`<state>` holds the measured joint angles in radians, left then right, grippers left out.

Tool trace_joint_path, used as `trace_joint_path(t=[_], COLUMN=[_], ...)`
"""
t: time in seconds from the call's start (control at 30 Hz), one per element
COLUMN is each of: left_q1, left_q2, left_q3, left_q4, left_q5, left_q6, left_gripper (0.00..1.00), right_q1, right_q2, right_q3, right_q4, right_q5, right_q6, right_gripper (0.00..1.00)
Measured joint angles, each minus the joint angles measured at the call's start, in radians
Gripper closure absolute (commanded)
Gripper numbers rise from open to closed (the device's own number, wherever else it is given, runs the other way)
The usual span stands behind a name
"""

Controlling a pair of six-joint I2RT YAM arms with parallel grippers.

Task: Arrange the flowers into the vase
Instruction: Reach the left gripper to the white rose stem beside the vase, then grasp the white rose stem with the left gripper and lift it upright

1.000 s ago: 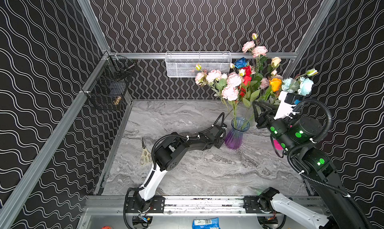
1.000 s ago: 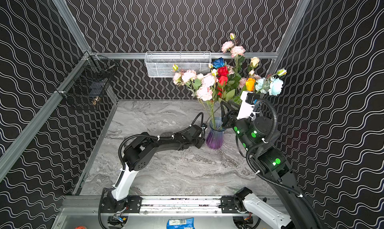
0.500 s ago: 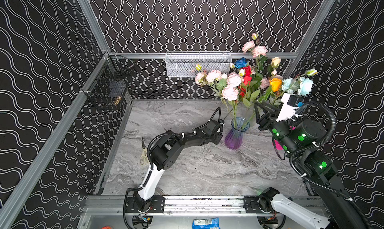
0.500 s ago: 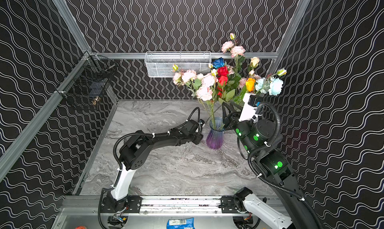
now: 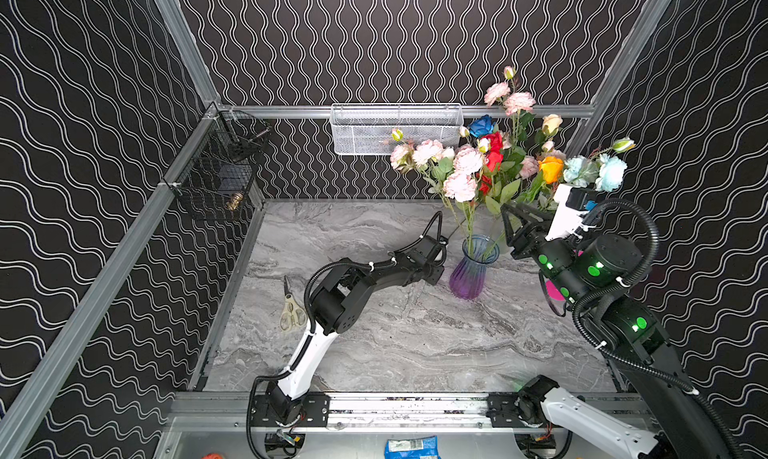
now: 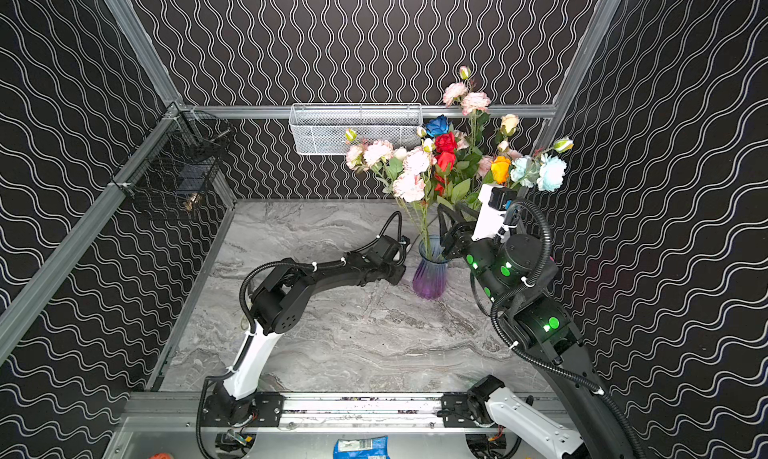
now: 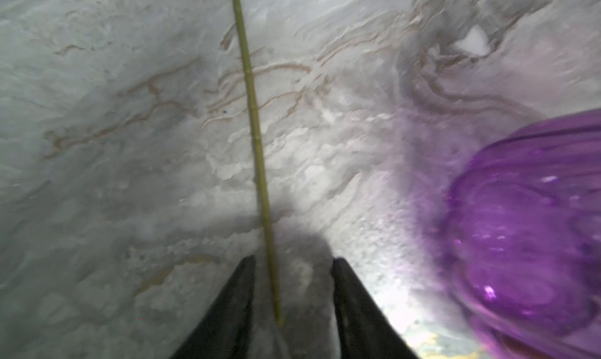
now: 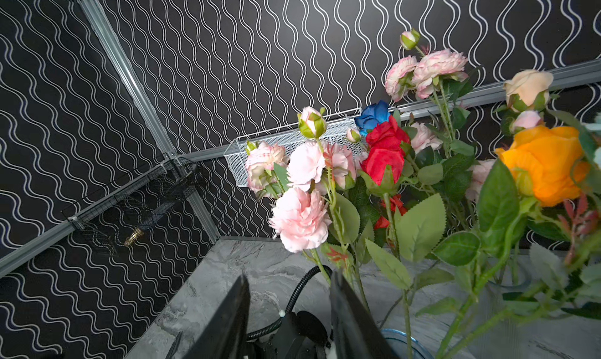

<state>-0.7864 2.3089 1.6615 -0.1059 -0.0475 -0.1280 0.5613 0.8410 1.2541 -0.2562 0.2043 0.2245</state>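
Note:
The purple glass vase [image 5: 471,270] [image 6: 430,272] stands right of centre and holds the flowers [image 5: 494,161] [image 6: 446,161]: pink, red, blue, orange and pale-blue blooms. My left gripper [image 5: 441,251] [image 6: 402,249] is low at the table, just left of the vase [image 7: 527,230]. In the left wrist view one green stem [image 7: 257,139] lies on the marble, its end between the parted fingers [image 7: 234,295] of the open left gripper [image 7: 292,261]. My right gripper [image 5: 517,213] [image 6: 453,209] [image 8: 289,276] is open and empty, right of the bunch's stems [image 8: 338,217] above the vase.
Scissors [image 5: 291,311] lie on the table behind the left arm's elbow. A white mesh basket [image 5: 395,128] hangs on the back wall and a black wire basket [image 5: 220,170] on the left wall. Something pink [image 5: 555,290] shows behind the right arm.
My left arm has shifted slightly beside the vase, staying low at the table. The right gripper has stayed almost in place next to the bunch.

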Motion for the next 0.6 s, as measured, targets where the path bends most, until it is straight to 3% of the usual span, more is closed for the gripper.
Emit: trace_joint_path(t=[0.33,0.6], left_q1=[0.012,0.055], left_q2=[0.054,-0.037], left_q3=[0.076,-0.068], left_q4=[-0.014,0.006], left_q5=[-0.036,-0.055], left_q6=[-0.012,-0.057], left_gripper=[0.99,1.00], right_q1=[0.000,0.000], right_q2=[-0.019,-0.029], right_q3=[-0.004,-0.004], right_q4=[0.000,0.000], right_q5=[-0.003,-0.004], right_q6=[0.003,0.003], right_gripper=[0.57,0.57])
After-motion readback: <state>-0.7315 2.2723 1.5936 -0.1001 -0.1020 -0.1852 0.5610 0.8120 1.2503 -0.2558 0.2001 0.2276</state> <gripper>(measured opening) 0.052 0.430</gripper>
